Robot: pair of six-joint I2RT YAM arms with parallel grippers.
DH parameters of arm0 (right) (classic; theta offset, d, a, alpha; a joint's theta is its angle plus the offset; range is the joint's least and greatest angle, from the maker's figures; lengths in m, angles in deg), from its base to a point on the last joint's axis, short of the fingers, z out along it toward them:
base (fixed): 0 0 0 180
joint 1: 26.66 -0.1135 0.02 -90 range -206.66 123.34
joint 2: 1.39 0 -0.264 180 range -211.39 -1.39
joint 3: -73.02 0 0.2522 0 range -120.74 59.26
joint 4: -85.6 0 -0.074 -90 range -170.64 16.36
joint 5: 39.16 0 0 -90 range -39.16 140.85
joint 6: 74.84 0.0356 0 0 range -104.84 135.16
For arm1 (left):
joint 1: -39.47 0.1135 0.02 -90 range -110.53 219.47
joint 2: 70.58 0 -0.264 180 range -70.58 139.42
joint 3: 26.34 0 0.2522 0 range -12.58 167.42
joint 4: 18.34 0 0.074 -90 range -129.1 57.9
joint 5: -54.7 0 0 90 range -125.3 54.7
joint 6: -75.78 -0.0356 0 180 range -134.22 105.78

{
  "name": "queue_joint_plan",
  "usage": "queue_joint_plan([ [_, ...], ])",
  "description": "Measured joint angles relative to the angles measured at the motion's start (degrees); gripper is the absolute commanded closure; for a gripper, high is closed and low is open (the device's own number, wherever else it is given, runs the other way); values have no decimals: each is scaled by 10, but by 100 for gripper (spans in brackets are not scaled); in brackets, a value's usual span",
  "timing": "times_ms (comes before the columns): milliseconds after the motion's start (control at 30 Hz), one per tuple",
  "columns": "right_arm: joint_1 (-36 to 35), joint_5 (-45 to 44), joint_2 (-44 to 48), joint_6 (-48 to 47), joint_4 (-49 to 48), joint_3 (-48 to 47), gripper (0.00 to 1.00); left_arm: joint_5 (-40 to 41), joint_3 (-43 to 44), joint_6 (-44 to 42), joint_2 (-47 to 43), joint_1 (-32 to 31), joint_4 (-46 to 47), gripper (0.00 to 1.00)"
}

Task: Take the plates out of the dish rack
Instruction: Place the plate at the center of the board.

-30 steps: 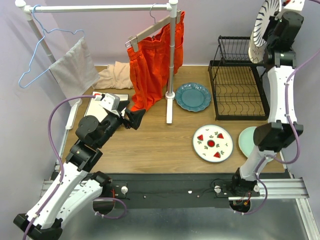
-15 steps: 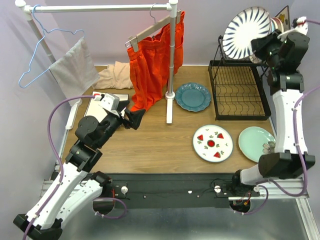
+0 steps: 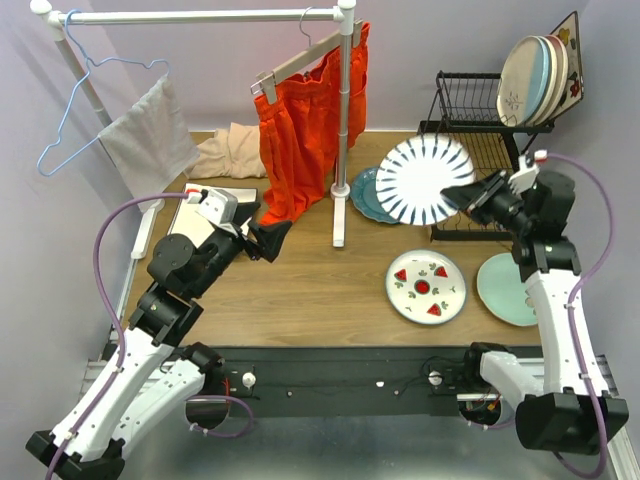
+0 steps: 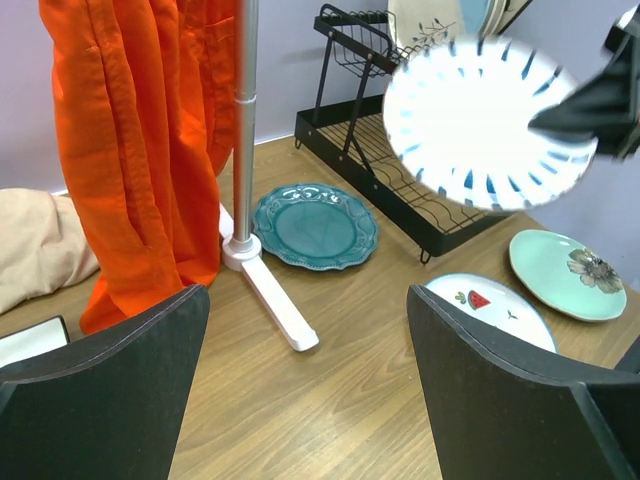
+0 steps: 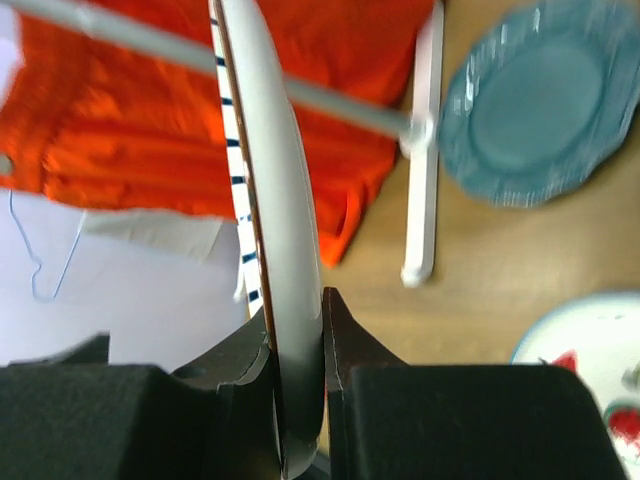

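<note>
The right pincer [image 3: 468, 197], pinching the rim of the blue-striped plate [image 3: 425, 180] between its two fingers, has swung its load clear of the dish rack [image 3: 462, 88] within the last second. A moment ago the plate was high at the rack's upper shelf. Now it hangs in the air in front of the rack's near left corner, tilted face-up and partly over the teal plate [image 3: 362, 190] lying flat on the table [image 3: 300, 290]. The wrist view shows the plate edge-on, clamped firmly near its lower rim. That appears to make it the fourth plate out of the rack. Besides the teal one, a fruit-patterned plate [image 3: 425, 286] and a mint plate [image 3: 500, 290] already lie on the wood, and what looks like the next job is finding a free patch to set this one down without knocking its neighbours. More work waits: the remaining plates [image 3: 535, 80] stand on edge at the right end of the upper shelf. The left pincer [image 3: 272, 236] hovers near the orange garment [image 3: 300, 140], fingers spread wide and holding nothing.
</note>
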Motion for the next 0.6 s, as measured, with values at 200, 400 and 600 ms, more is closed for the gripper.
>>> queue_joint_plan([
  [200,0,49,44,41,0,134,99,-12,0,1,3,0,0,12],
  [400,0,56,87,48,70,201,99,-19,0,1,8,0,1,12],
  [600,0,28,111,35,171,215,99,-19,0,1,8,0,4,12],
])
